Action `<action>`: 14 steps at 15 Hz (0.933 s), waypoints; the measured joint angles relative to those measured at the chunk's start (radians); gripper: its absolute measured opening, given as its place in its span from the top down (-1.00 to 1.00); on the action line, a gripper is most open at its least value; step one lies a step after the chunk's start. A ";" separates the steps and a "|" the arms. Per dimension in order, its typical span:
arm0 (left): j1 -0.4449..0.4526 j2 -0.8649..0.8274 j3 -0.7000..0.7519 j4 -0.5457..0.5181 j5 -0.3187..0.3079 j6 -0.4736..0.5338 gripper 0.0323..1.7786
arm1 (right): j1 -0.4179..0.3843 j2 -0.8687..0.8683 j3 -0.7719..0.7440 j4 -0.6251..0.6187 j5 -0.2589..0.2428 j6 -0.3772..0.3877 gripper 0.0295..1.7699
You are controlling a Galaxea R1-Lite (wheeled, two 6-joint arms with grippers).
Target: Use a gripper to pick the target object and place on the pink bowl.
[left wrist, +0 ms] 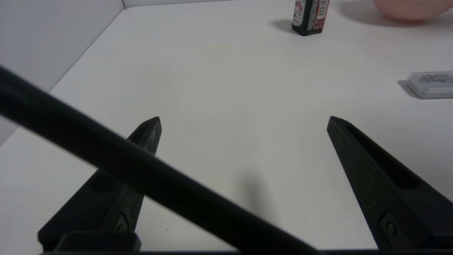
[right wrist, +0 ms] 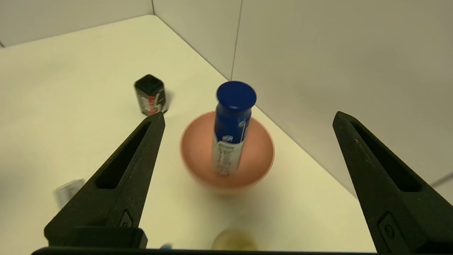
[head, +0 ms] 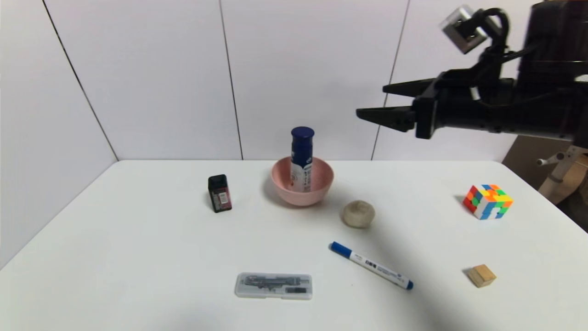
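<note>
Bottle (head: 302, 158) stands upright inside pink bowl (head: 281, 183), desk centre. Right pincer (head: 383, 101) spread wide, empty, high at bowl's 2 o'clock. Judged: retreat step; pull clear without brushing the cap. Left pincer (left wrist: 244, 122) spread, parked.

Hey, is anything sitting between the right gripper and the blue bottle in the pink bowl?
Nothing visible. The right gripper hangs open and empty, raised off the table, with only clear air toward the blue bottle standing in the pink bowl.
</note>
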 joint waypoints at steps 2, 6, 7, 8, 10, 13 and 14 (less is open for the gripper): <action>0.000 0.000 0.000 0.000 0.000 0.000 -0.90 | -0.065 -0.145 0.143 0.005 -0.010 0.012 -0.87; 0.000 0.000 0.000 0.000 0.000 0.000 -0.90 | -0.187 -0.465 0.486 0.019 -0.176 0.026 -0.90; 0.000 0.000 0.000 0.000 0.000 0.000 -0.90 | -0.206 -0.542 0.569 0.028 -0.247 0.026 -0.90; 0.000 0.000 0.000 0.000 0.000 0.000 -0.90 | -0.223 -0.617 0.649 0.046 -0.323 0.026 -0.91; 0.000 0.000 0.000 0.000 0.000 0.000 -0.90 | -0.256 -0.766 0.789 0.105 -0.439 0.031 -0.91; 0.000 0.000 0.000 0.000 0.000 0.000 -0.90 | -0.292 -0.983 0.973 0.208 -0.476 0.068 -0.91; 0.000 0.000 0.000 0.000 0.000 0.000 -0.90 | -0.299 -1.054 1.027 0.226 -0.476 0.076 -0.91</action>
